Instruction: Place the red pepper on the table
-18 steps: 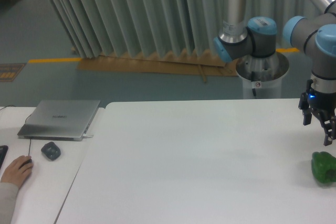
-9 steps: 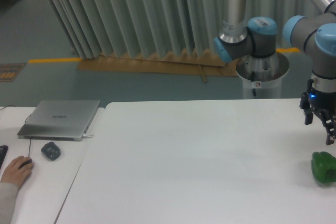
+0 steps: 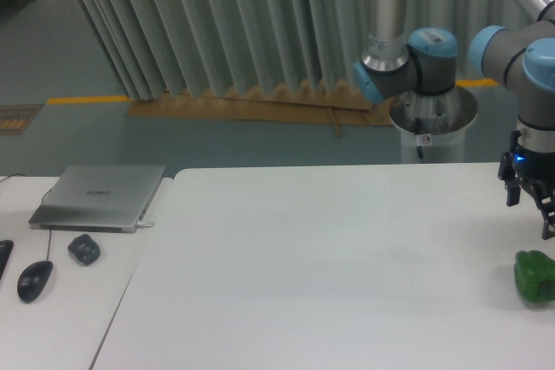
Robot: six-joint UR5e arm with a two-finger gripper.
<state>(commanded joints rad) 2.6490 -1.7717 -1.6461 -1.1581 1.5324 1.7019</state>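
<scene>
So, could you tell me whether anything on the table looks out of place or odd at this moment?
No red pepper shows anywhere in view. The only pepper is a green pepper at the table's right edge, partly cut off by the frame. The gripper hangs open above it, holding nothing. Nothing looks spilled or damaged.

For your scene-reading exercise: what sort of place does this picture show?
Probably a robotics lab or workshop: a robot arm mounted beside a white table, and a closed laptop with a mouse on the adjoining desk.

I'm sitting in a lab/workshop bay: corrugated partition (image 3: 217,23) far, floor tape line (image 3: 87,100), laptop (image 3: 100,196) desk (image 3: 52,318) left.
</scene>
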